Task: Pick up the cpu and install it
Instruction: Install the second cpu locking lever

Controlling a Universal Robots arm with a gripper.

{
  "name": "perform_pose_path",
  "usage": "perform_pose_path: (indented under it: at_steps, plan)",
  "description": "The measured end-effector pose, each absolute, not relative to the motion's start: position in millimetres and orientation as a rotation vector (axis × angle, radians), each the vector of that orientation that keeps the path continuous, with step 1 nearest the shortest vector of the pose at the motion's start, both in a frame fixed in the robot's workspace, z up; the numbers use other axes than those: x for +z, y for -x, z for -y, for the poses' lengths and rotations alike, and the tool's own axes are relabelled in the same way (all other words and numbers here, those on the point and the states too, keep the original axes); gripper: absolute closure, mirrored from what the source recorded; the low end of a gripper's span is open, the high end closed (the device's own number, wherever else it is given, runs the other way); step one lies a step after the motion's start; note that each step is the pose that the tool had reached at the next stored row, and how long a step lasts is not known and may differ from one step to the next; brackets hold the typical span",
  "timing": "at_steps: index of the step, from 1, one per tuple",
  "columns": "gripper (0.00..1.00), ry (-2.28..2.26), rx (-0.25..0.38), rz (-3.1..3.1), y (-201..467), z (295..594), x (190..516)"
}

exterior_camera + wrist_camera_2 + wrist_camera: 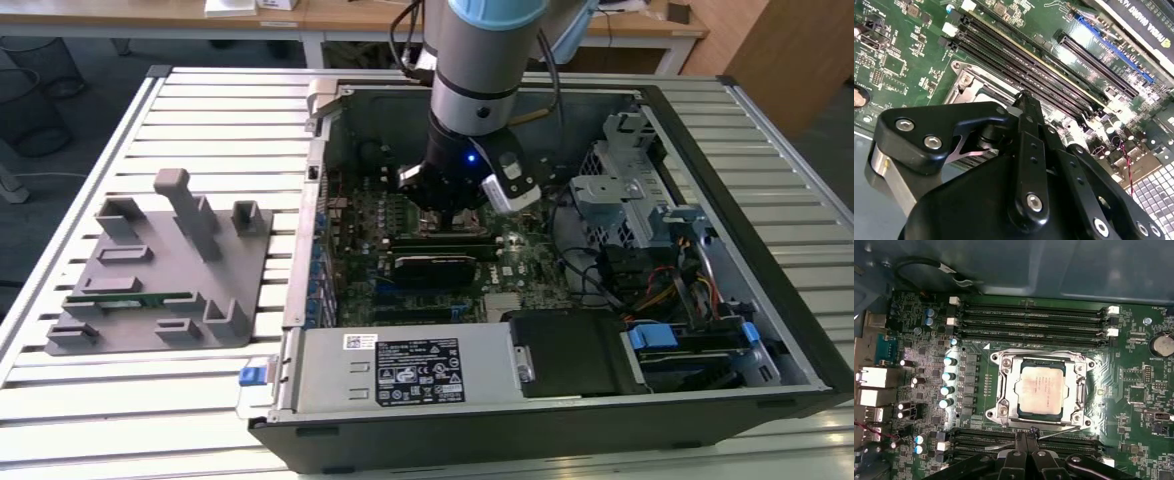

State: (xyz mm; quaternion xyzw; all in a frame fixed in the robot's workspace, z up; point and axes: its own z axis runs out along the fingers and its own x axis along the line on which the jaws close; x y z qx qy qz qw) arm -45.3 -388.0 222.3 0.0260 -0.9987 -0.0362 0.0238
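We see the chip lying flat in its socket on the motherboard, so the placing step looks done. Our gripper hangs low over the socket's edge, its fingers pressed together on nothing, apart from the chip. We judge that the next move calls for care around the thin metal lever beside the frame.

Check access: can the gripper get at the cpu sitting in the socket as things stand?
Probably yes. In the first wrist view the cpu lies face up in the open metal socket frame with nothing over it, and the gripper sits just beside the frame's edge. The memory slots flank the socket but don't cover it.
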Motion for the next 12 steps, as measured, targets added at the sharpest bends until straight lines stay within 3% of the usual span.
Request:
perform_pose_path:
  at_steps: [12]
  plan:
    - [0.89, -0.081, -0.142, 3.09, 62.9, 393.9, 218.8]
